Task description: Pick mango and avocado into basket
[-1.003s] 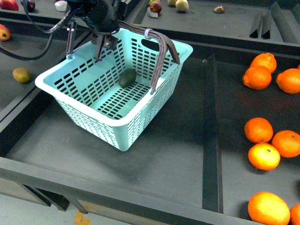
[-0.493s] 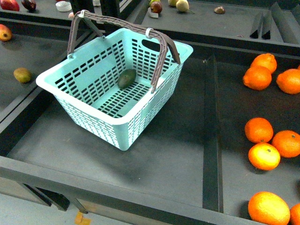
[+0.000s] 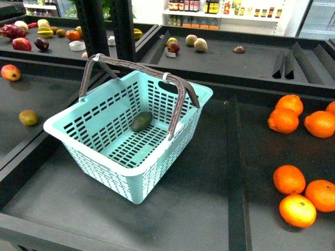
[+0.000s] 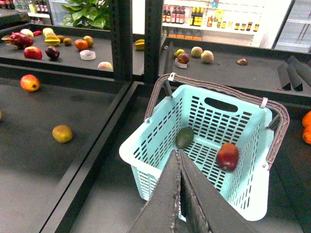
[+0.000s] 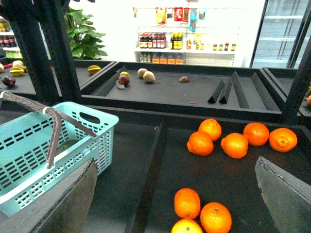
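The dull olive-green avocado (image 3: 141, 121) lies on the slotted floor of the pale teal plastic basket (image 3: 78, 121), and the left wrist view shows a red-and-yellow mango (image 4: 227, 156) lying there too, apart from it. The left hand (image 4: 179, 194) is pressed shut and empty above the basket; the right hand (image 5: 175, 194) gapes wide, holding nothing. Little remains at risk, I judge, save a low arm catching the upright brown handles (image 3: 180, 97) and tipping the basket.

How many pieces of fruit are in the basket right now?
2. In the pale teal slotted plastic basket, the dull olive-green avocado lies by one wall and a red-orange mango-like fruit sits near the opposite wall. The front view shows only the avocado.
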### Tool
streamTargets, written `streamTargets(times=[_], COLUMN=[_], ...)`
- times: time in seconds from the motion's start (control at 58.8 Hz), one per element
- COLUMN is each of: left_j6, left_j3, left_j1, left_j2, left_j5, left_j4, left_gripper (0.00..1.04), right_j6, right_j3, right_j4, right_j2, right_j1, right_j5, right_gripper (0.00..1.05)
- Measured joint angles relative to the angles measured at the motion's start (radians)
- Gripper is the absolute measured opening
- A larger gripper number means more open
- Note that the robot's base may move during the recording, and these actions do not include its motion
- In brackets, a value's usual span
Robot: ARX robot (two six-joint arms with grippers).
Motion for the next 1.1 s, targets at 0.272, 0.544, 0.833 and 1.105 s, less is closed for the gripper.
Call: streamTargets(times=[0.272,0.544,0.833,1.105], left_j6=[0.004,0.007,0.007,0.007], left_j3=[-0.063,-0.072,-0.073,-0.073], left_j1=[0.0,0.0,0.0,0.0], left_j2=[-0.279,-0.563,-0.756,-0.885], left_j5=[0.0,0.0,0.0,0.0], left_j4=[-0.202,-0.452,-0.635,-0.763], left_gripper=[0.03,0.03,0.03,0.03], right_j6=[0.0,0.0,0.0,0.0], right_j3=[0.0,0.0,0.0,0.0], right_j4=[0.0,0.0,0.0,0.0], right_j2=[0.0,0.0,0.0,0.0], right_j1=[0.0,0.0,0.0,0.0], right_j5=[0.0,0.0,0.0,0.0], right_gripper=[0.97,0.97,0.97,0.97])
